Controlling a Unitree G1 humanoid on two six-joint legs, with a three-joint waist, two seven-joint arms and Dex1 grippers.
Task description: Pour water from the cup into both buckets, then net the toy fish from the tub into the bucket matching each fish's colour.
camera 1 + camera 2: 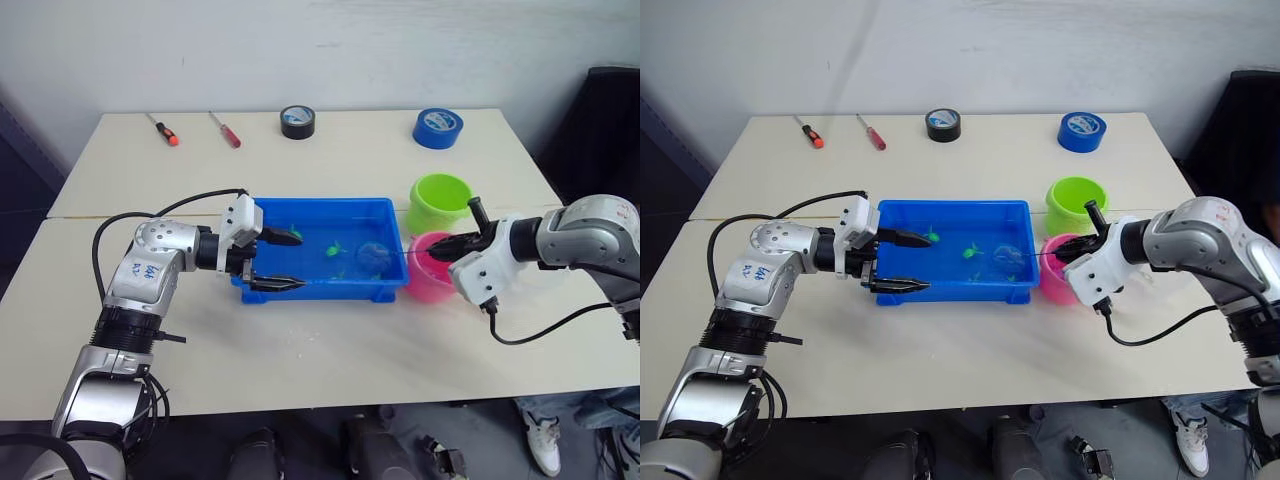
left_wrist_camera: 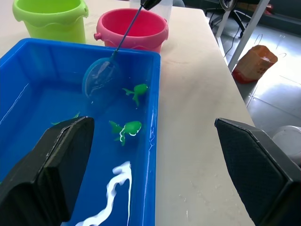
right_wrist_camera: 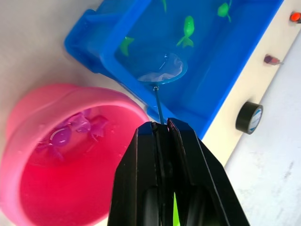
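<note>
The blue tub (image 1: pixel 312 291) sits mid-table with several green toy fish (image 2: pixel 126 129) in its water. Right of it stand the lime green bucket (image 1: pixel 440 203) and, nearer, the pink bucket (image 1: pixel 428 277), which holds purple fish (image 3: pixel 80 123). My right gripper (image 1: pixel 462 243) is over the pink bucket, shut on the net's thin handle. The net's hoop (image 1: pixel 373 257) reaches into the tub's right end. My left gripper (image 1: pixel 284 261) is open, straddling the tub's near wall at its left end, one finger over the water. The clear cup stands right of the pink bucket.
A black tape roll (image 1: pixel 297 121), a blue tape roll (image 1: pixel 437 127) and two screwdrivers (image 1: pixel 163 130) (image 1: pixel 225 130) lie along the table's far edge. A person's shoe (image 1: pixel 545 440) shows below the near right edge.
</note>
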